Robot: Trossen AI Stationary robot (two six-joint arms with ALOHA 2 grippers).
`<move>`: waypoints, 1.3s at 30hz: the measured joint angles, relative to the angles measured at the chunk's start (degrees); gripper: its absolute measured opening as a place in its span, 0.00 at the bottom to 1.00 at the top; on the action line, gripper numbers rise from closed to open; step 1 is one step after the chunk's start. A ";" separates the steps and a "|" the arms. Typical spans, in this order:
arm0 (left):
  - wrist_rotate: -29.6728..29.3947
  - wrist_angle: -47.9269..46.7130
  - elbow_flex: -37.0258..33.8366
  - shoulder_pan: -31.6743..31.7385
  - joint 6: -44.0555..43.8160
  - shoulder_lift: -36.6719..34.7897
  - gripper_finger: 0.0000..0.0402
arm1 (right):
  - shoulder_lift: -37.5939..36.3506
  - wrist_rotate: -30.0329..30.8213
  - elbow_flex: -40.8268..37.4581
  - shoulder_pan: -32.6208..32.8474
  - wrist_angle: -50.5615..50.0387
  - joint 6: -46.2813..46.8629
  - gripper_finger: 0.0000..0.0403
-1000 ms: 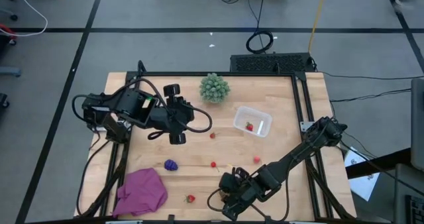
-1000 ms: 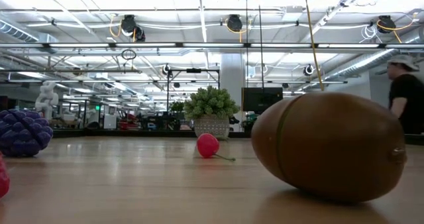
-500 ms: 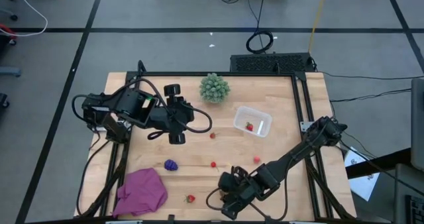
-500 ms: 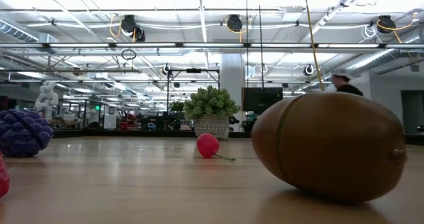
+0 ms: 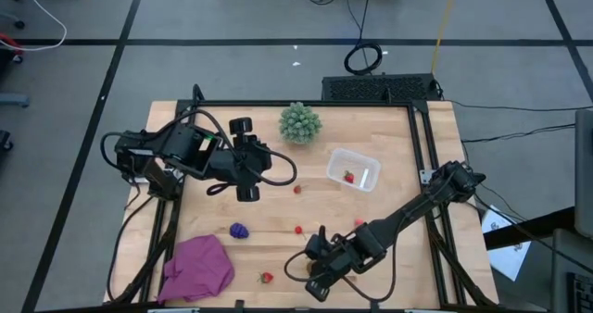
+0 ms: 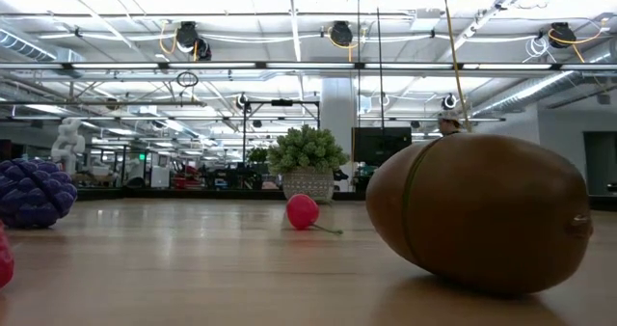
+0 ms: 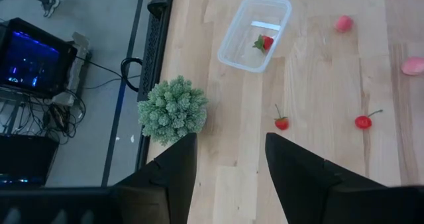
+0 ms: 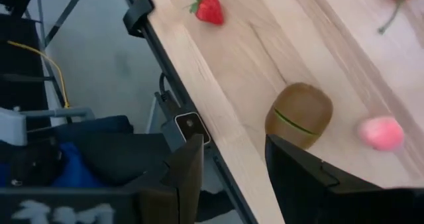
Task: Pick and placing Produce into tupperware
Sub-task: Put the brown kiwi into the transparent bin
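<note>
The clear tupperware point(image 5: 354, 169) point(image 7: 255, 33) stands at the far right with one strawberry point(image 7: 264, 42) inside. A brown kiwi point(image 8: 298, 114) point(image 6: 479, 213) lies by the table's near edge. My right gripper point(image 8: 232, 151) point(image 5: 315, 281) hangs open above and short of it, touching nothing. Two cherries point(image 5: 297, 189) point(image 5: 299, 229), a pink piece point(image 5: 359, 222), a strawberry point(image 5: 266, 277) and the purple grape cluster point(image 5: 239, 230) lie loose on the wood. My left gripper point(image 5: 247, 191) point(image 7: 228, 151) hovers open, high over the table's left half.
A green potted plant point(image 5: 300, 123) stands at the far edge. A magenta cloth point(image 5: 197, 267) lies at the near left corner. The table's near edge point(image 8: 218, 128) drops off just beside the kiwi, with dark gear below. A person point(image 6: 449, 122) passes far behind.
My right gripper has rolled a little about its own pointing line and edged slightly toward the table's left, staying open above the near edge. The person in the room behind has walked leftward in the low view.
</note>
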 joint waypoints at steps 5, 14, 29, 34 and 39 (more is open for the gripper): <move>0.00 0.01 0.00 0.00 -0.01 0.00 0.46 | 0.02 -2.74 0.00 -1.06 -0.78 1.89 0.42; -0.02 0.00 0.00 0.04 0.00 0.00 0.46 | 4.26 -9.80 -0.04 -2.27 2.68 4.02 0.61; -0.04 0.00 0.00 0.00 0.04 0.02 0.46 | 8.77 -15.01 -0.09 -2.93 3.16 2.10 0.67; -0.02 0.00 0.00 0.00 0.04 0.02 0.46 | 9.98 -15.02 -0.09 -3.85 2.53 0.17 0.67; -0.04 0.00 0.00 0.00 0.24 0.02 0.46 | 10.43 -16.26 -0.07 -4.90 2.46 -1.42 0.67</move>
